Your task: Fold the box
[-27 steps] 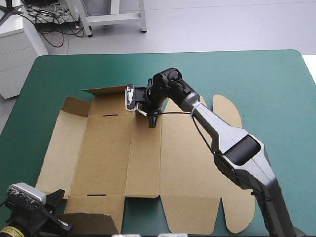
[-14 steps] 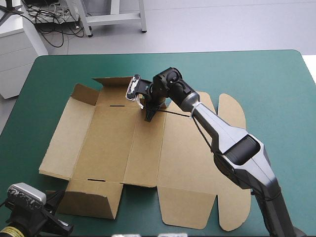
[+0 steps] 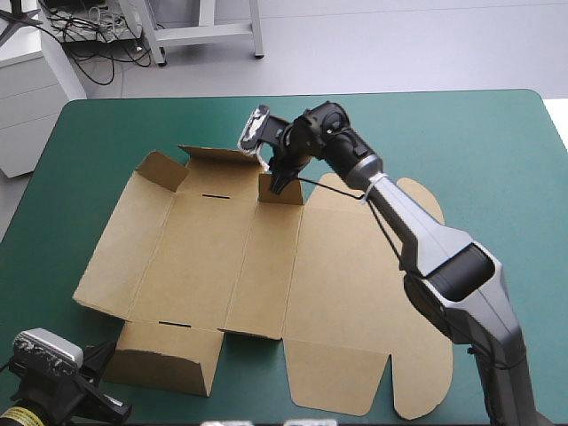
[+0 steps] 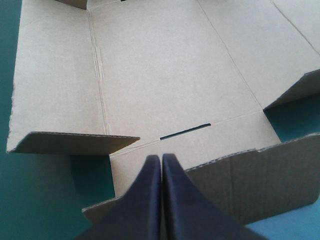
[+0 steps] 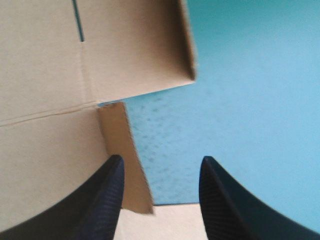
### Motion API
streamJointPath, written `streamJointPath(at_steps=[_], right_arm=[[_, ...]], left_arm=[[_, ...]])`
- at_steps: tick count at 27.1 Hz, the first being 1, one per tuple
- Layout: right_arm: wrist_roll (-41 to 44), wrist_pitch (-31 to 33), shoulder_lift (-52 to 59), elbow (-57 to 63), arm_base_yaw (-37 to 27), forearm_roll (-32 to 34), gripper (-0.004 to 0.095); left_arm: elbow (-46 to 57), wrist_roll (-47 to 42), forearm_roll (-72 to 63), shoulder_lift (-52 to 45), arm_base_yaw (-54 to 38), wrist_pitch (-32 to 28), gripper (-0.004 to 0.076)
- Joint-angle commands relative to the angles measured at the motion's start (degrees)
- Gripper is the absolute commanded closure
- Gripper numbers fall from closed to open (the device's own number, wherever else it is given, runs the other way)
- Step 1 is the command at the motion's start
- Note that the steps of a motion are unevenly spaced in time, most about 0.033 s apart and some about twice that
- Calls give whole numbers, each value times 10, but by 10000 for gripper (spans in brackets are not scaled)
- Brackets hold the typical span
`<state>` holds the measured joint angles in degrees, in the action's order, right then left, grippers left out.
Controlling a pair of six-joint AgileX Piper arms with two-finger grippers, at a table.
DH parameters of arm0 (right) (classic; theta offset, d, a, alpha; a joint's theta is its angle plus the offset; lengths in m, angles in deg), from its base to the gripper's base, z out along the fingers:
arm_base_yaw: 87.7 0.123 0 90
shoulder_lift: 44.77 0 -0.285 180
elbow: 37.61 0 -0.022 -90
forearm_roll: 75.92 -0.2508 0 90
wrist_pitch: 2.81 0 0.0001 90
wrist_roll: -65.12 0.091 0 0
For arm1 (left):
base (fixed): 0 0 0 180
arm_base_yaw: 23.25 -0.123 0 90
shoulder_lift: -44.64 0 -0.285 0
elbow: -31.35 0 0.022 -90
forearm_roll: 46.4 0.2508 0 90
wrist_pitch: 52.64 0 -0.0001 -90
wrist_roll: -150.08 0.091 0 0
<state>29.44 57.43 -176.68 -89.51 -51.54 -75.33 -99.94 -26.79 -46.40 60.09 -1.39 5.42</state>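
Note:
The brown box [image 3: 266, 266] lies as a flat cut sheet on the teal-green table, with a few edge flaps raised. At its far edge my right gripper [image 3: 277, 184] is part open above a small upright flap [image 3: 282, 191]. In the right wrist view that flap [image 5: 125, 160] runs beside one finger. My left gripper [image 4: 161, 159] is shut at the near left corner [image 3: 106, 353], its tip just over the raised near flap [image 4: 250, 175], with no board between the fingers.
The box's rounded lid flaps [image 3: 422, 390] reach close to the table's near edge on the right. Teal-green cover [image 3: 479, 151] shows beyond the box toward the far and right edges.
The box has slid toward the far edge and turned slightly, with the right gripper moving farther away. The near left flap now stands up. The left gripper has stayed put.

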Motion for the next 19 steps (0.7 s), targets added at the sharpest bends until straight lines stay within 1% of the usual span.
streamJointPath(at_steps=[1, 3, 4, 5, 8, 9, 15, 19], right_arm=[[-1, -17, 101, -19, -35, 10, 465], [18, 4, 141, -18, -62, 13, 469], [62, 17, 163, -18, -81, 24, 482], [89, 25, 175, -17, -92, 38, 502], [120, 34, 214, 9, -127, 87, 599], [121, 34, 230, 25, -141, 93, 640], [121, 34, 348, 171, -223, 98, 857], [138, 33, 443, 292, -296, 103, 918]], left_arm=[[-16, -1, 0, 9, 2, -38, 734], [-16, -1, 0, 9, 2, -38, 734], [-16, -1, 0, 9, 2, -38, 734], [-16, -1, 0, 9, 2, -38, 734], [-16, -1, 0, 9, 2, -38, 734], [-16, -1, 0, 9, 2, -38, 734], [-16, -1, 0, 9, 2, -38, 734], [-16, -1, 0, 9, 2, -38, 734]])
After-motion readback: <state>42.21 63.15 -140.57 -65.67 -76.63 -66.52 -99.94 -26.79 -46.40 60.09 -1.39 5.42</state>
